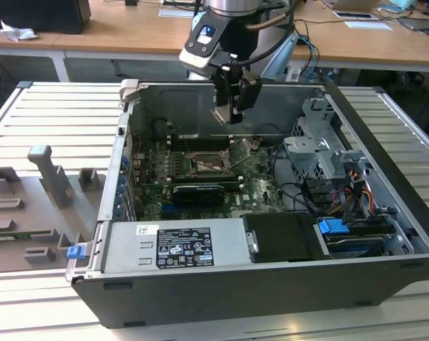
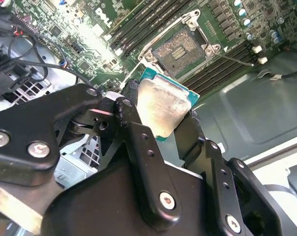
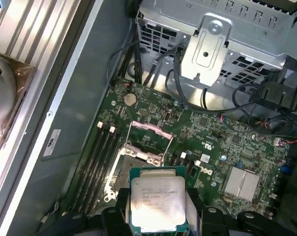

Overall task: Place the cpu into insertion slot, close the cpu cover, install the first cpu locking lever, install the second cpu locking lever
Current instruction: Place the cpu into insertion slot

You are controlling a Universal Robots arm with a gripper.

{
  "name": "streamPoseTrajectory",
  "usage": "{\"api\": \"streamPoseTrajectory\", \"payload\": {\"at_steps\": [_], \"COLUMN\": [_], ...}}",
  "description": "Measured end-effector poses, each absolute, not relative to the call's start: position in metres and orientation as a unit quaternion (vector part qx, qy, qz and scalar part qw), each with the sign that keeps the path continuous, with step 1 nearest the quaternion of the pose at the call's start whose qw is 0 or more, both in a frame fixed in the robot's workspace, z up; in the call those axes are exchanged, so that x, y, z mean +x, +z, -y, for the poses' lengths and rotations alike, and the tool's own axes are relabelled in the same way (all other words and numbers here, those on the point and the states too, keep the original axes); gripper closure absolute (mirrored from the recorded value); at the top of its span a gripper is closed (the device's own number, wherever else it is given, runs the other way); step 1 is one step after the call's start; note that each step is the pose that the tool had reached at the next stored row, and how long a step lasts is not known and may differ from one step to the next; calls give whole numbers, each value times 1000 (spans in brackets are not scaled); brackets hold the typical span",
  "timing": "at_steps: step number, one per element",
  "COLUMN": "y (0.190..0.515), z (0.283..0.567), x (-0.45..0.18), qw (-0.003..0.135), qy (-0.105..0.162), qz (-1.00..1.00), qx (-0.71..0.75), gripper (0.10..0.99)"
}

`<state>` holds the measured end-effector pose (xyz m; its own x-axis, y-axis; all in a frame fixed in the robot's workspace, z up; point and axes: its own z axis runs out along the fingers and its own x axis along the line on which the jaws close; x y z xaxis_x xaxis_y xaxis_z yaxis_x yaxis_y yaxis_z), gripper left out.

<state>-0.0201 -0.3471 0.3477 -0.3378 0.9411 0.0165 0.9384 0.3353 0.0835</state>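
Tool (image 2: 161,105): clenched on the cpu; black fingers (image 2: 138,142) press two opposite edges of the chip.
Cpu (image 3: 157,199): held flat between the fingertips, pale metal face showing in both wrist views, green rim around it; up in the air, clear of the board.
Tool height: in the exterior view the tool (image 1: 232,106) hangs about level with the case's top edge, close to the far wall.
Insertion slot (image 2: 180,49): on the motherboard below the tool, apart from the cpu; dark square with its contact field uncovered. In the first wrist view the chip overlaps one side of the slot (image 3: 123,169).
Cpu cover (image 3: 148,129): swung open, standing up from the slot's edge, on the side of the slot away from the tool's fingertips; also seen raised in the exterior view (image 1: 241,149).
Memory slots (image 3: 97,157): long narrow rows running along both sides of the slot, below the tool.
Graphics card (image 1: 198,193): long, black, lower on the board, well apart from the tool.
Drive cage (image 3: 212,39): silver metal, past the board, cables running beside it.
Power supply (image 1: 175,245): grey box at the case's near wall, far from the tool.
Case (image 1: 236,302): lies open on its side on the slatted counter (image 1: 44,114).
Grey fixtures (image 1: 51,177): on the counter, outside the case, well apart from the tool.
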Motion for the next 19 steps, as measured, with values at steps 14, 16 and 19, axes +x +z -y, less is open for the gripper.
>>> {"api": "streamPoseTrajectory", "payload": {"at_steps": [14, 16, 19], "y": [341, 338, 331], "z": [347, 347, 347], "x": [-20, -20, -20], "qw": [23, 23, 23], "qy": [36, 35, 35], "qz": [-736, -736, -733], "qx": [675, 675, 679], "gripper": [549, 549, 549]}}
